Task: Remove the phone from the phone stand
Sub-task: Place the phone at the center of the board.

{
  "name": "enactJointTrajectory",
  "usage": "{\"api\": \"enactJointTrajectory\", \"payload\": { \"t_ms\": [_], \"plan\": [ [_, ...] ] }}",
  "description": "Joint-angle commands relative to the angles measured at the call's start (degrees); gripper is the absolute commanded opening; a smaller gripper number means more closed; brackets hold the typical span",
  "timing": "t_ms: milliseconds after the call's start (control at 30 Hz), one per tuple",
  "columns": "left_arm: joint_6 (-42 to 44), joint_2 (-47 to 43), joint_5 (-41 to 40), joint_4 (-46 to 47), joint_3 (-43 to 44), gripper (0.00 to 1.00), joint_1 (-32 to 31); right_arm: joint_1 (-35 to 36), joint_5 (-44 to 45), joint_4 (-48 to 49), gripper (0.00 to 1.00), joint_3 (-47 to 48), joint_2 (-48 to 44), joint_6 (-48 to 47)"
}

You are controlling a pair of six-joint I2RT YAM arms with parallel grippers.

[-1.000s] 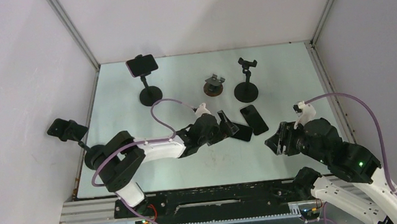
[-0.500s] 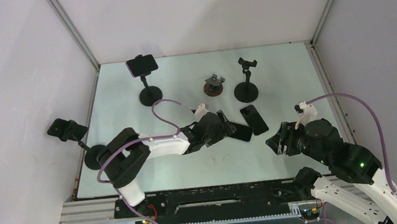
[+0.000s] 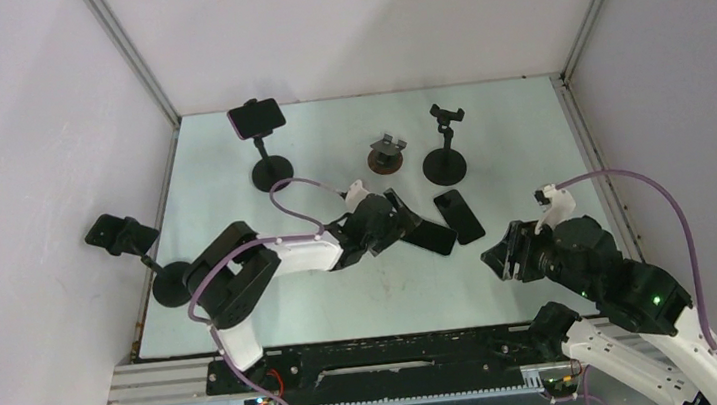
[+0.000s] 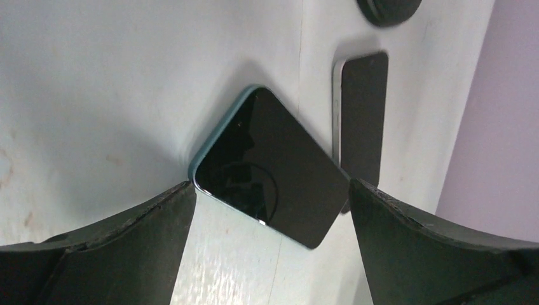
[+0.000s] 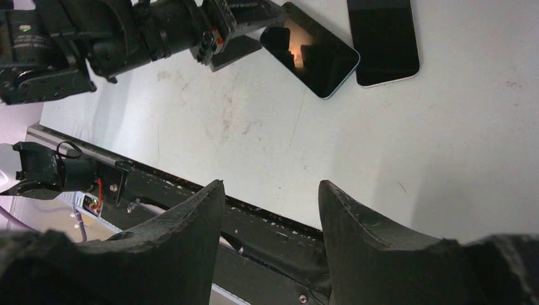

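Observation:
A phone (image 3: 255,119) with a pinkish edge sits clamped on a black phone stand (image 3: 271,173) at the back left. A teal-edged phone (image 3: 431,237) (image 4: 270,168) lies flat mid-table, with a second phone (image 3: 459,215) (image 4: 362,121) lying beside it. My left gripper (image 3: 403,224) (image 4: 270,186) is low over the table just left of the teal-edged phone, open, nothing between its fingers (image 4: 127,248). My right gripper (image 3: 498,256) (image 5: 272,185) hovers near the front right, open and empty, pointing left across the table.
An empty stand (image 3: 445,158) and a small low holder (image 3: 388,154) stand at the back middle. Another stand (image 3: 174,282) at the left edge carries a black object (image 3: 119,234). White walls close in three sides; a black rail (image 5: 267,235) runs along the front.
My left gripper has moved lower and a little toward the back, uncovering more of the teal-edged phone on the table. The right arm has barely moved.

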Motion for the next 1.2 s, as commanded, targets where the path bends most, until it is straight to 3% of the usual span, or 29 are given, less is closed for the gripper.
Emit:
{"api": "enactJointTrajectory", "payload": {
  "t_ms": [0, 600, 967, 1167],
  "plan": [
    [1.8, 4.02, 4.15, 3.96, 1.56, 1.0, 4.26, 0.4, 0.76, 0.0, 0.58, 0.24, -1.71, 1.22],
    [11.53, 12.06, 6.75, -6.5, 21.49, 1.0, 7.8, 0.35, 1.32, -1.6, 0.59, 0.25, -3.37, 1.88],
    [17.53, 8.96, 2.57, -12.34, 23.95, 1.0, 6.39, 0.33, 1.27, -1.21, 0.59, 0.25, -2.06, 1.67],
    [12.67, 1.19, -6.49, -13.5, 12.18, 1.0, 4.14, 0.38, 1.5, -1.39, 0.59, 0.25, -1.99, 1.63]
  ]
}}
